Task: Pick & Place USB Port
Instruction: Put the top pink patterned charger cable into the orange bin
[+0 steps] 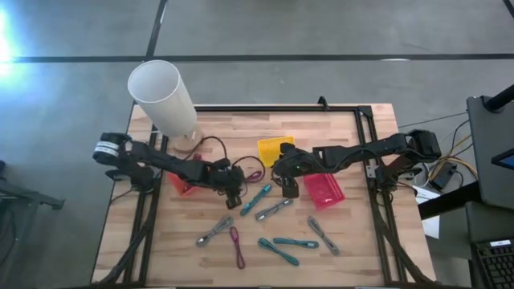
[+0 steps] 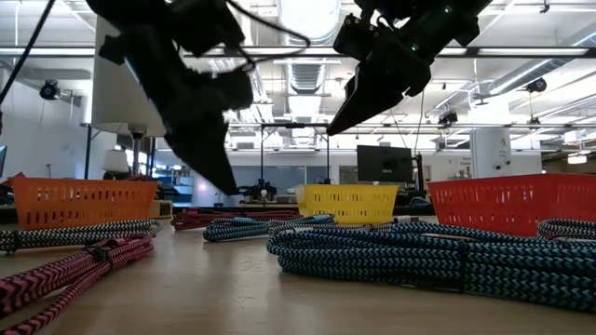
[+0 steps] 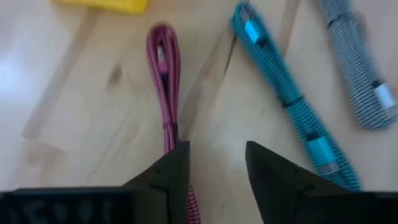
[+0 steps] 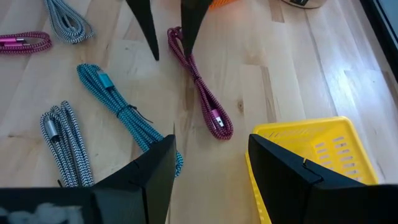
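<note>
High view: the left gripper (image 1: 233, 191) is seen at frame centre-left above the wooden table (image 1: 353, 241), the right gripper (image 1: 289, 186) just right of centre between the yellow basket (image 1: 274, 148) and the red basket (image 1: 325, 189). A pink cable (image 1: 254, 171) (bundled USB lead) lies between both grippers.

Low view: both grippers hang above the table, nothing held.

Left wrist view: the fingers (image 3: 168, 174) are spread moderately, empty, the pink cable (image 3: 165, 87) lying at centre-left and a teal cable (image 3: 283, 93) at right.

Right wrist view: jaws are held wide, empty; the pink cable (image 4: 202, 93) is seen at upper centre, beside the yellow basket (image 4: 311, 155).
</note>
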